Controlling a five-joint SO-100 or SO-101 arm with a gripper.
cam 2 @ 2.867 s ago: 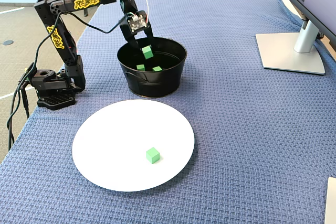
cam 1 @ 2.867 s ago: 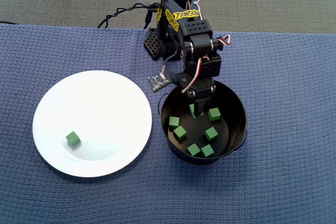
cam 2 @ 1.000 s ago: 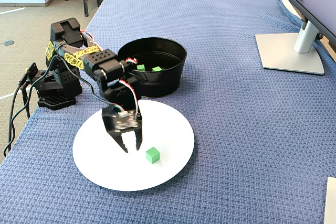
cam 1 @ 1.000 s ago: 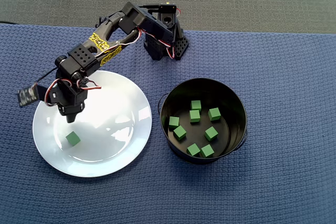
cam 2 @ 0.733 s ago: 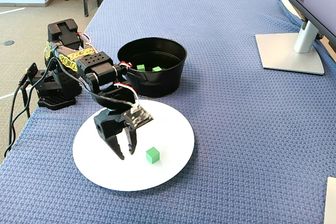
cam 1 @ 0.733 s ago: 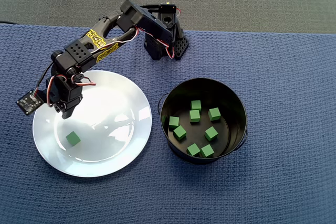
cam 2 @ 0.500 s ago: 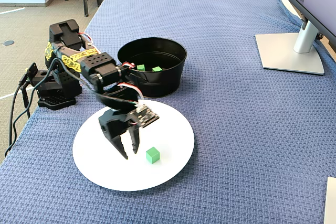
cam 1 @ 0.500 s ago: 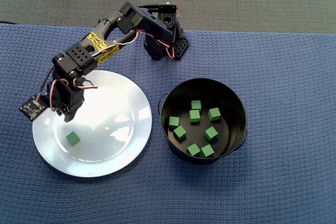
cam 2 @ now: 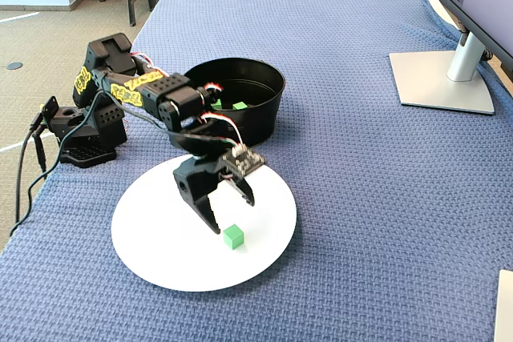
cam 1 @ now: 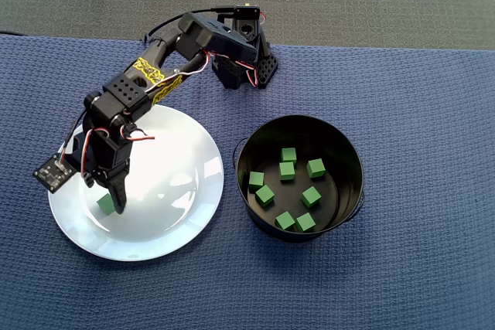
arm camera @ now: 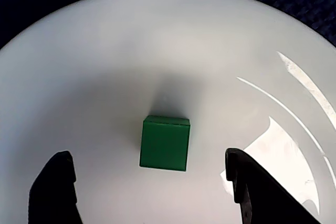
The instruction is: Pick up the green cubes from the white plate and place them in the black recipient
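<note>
At centre of the wrist view, the last green cube is lying on the white plate; the gripper is hanging wide open, straddling it. Risk: a fingertip clipping the cube could be sending it sliding across the glossy plate.

The arm is matte black plastic with yellow lettering, red-and-white servo wires, and a perforated black base.

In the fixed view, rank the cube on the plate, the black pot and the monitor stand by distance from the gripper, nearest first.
1. Cube on the plate, right by the open gripper.
2. Black pot, behind the plate.
3. Monitor stand, far right.
</note>
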